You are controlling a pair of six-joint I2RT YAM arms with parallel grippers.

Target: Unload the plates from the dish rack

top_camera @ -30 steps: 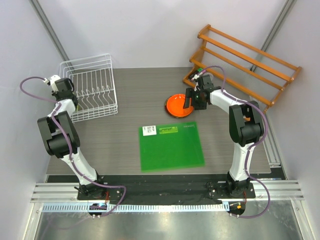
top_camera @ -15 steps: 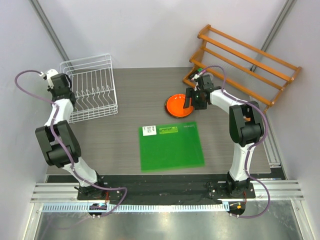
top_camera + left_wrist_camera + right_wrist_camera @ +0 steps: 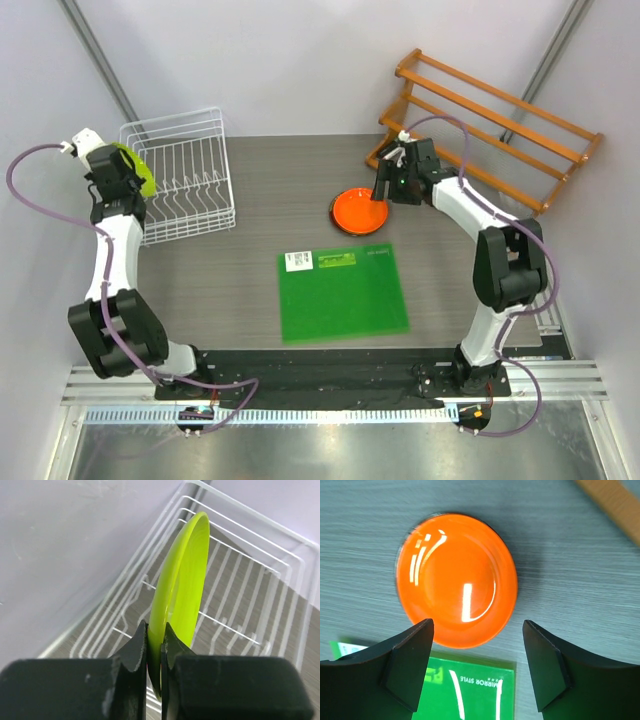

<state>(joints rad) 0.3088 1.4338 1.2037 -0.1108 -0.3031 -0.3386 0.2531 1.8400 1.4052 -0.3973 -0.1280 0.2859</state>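
The lime green plate (image 3: pixel 137 167) stands on edge over the left side of the white wire dish rack (image 3: pixel 185 180). My left gripper (image 3: pixel 113 180) is shut on it. In the left wrist view both fingers (image 3: pixel 134 647) pinch the lower rim of the lime green plate (image 3: pixel 182 575), with the dish rack's wires (image 3: pixel 240 580) below. The orange plate (image 3: pixel 361 211) lies flat on the table. Just above it my right gripper (image 3: pixel 381 198) is open. In the right wrist view the open gripper (image 3: pixel 477 625) hangs over the near rim of the orange plate (image 3: pixel 455 580) and holds nothing.
A flat green square mat (image 3: pixel 343 293) lies in the middle of the table, its edge (image 3: pixel 470 690) close to the orange plate. An orange wooden slatted shelf (image 3: pixel 490 125) stands at the back right. Grey walls close in behind the rack and on both sides.
My left gripper has shut on the lime green plate and drawn it up and left out of the rack. The right gripper has lifted a little above the orange plate.
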